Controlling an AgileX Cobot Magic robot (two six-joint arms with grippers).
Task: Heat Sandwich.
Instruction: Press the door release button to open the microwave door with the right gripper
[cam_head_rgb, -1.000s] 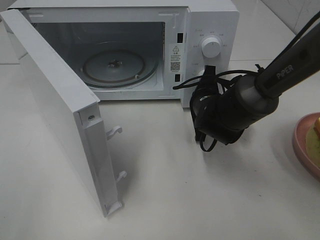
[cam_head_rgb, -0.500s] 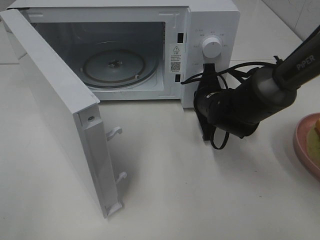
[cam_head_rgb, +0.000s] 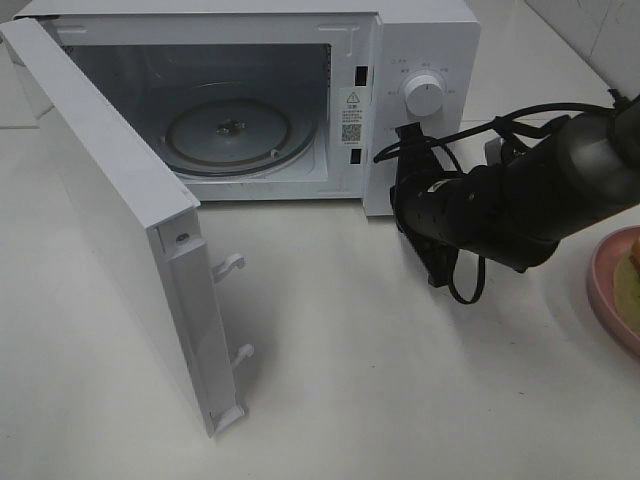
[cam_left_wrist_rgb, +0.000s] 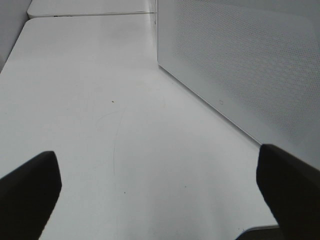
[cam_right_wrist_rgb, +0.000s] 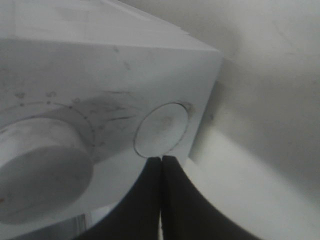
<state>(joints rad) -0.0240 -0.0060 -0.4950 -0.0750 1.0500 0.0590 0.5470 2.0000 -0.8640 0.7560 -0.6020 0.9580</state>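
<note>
two tools, neither on the food: the sandwich (cam_head_rgb: 632, 262) sits on the pink plate (cam_head_rgb: 605, 290) at the right edge, and the microwave (cam_head_rgb: 420, 40) door (cam_head_rgb: 100, 200) is wide open.
the right tool (cam_right_wrist_rgb: 161, 159) is pinched closed, its tip at the round door button (cam_right_wrist_rgb: 161, 129); the left tool (cam_left_wrist_rgb: 160, 182) is spread open over the counter (cam_left_wrist_rgb: 100, 75). as i judge it, the loose cables (cam_head_rgb: 460, 285) near the dial (cam_head_rgb: 423, 95) could snag when the arm turns for the plate. against a second ago, the right forearm lies flatter and further right.
</note>
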